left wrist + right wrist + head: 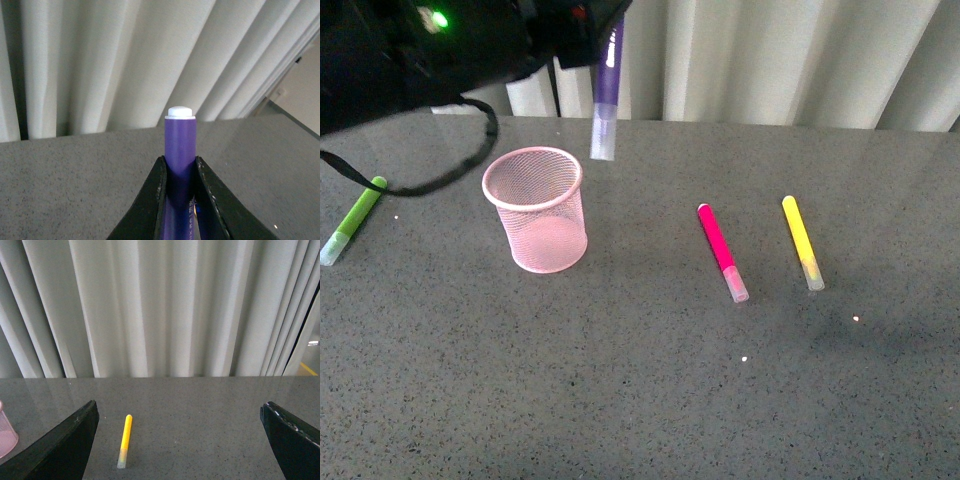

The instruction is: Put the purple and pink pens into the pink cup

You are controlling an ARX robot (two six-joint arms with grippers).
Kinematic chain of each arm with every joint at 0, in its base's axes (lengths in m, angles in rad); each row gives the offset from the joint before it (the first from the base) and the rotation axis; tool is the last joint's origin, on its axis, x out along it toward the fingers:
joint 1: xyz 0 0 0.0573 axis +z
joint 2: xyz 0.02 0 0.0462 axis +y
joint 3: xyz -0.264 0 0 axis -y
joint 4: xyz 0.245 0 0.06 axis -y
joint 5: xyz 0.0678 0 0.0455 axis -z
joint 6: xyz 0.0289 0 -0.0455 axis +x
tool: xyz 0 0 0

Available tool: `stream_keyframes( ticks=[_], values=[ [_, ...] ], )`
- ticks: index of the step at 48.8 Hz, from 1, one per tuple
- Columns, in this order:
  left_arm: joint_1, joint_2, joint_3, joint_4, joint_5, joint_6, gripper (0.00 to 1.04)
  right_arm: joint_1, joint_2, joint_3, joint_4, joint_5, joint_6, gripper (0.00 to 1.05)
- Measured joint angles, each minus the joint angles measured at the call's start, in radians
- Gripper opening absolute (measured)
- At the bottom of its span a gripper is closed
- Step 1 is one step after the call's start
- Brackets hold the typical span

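Looming black up close at the left, the left gripper (180, 162) is clamped on the purple pen (606, 95). The left wrist view shows both fingers (155, 200) pressed against the barrel, white end cap poking out beyond them. That pen hangs near upright in the air, clear cap pointing down, its lower tip just beside the far right rim of the pink cup (537, 210) and not inside it.

The cup stands upright on the grey table (640, 400), nothing in it.

Over to the right, the pink pen (722, 252) lies flat on the table, well apart from the cup, clear cap toward the camera, with a yellow marker (802, 242) near it on the far side from the cup. A green marker (353, 220) lies left of the cup.

The right gripper (180, 407) gapes wide, holding nothing.
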State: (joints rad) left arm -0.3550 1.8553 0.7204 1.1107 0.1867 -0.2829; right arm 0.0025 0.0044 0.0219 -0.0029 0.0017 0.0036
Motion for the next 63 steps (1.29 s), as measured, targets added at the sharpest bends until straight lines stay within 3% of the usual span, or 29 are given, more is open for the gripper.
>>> stream_keyframes(
  ticks=[7, 17, 33, 61, 63],
  values=[
    [-0.027, 0.113, 0.011, 0.156, -0.122, -0.015, 0.13, 0.000, 0.000, 0.000, 0.000, 0.000, 0.000, 0.98],
    [0.016, 0.197, 0.083, 0.179, -0.203, -0.043, 0.13, 0.000, 0.000, 0.000, 0.000, 0.000, 0.000, 0.98],
    [0.103, 0.256, 0.115, 0.193, -0.169, -0.030, 0.13, 0.000, 0.000, 0.000, 0.000, 0.000, 0.000, 0.98],
    [0.133, 0.337, 0.116, 0.209, -0.176, 0.020, 0.13, 0.000, 0.000, 0.000, 0.000, 0.000, 0.000, 0.98],
    [0.133, 0.336, 0.113, 0.201, -0.165, 0.018, 0.20, 0.000, 0.000, 0.000, 0.000, 0.000, 0.000, 0.98]
  ],
)
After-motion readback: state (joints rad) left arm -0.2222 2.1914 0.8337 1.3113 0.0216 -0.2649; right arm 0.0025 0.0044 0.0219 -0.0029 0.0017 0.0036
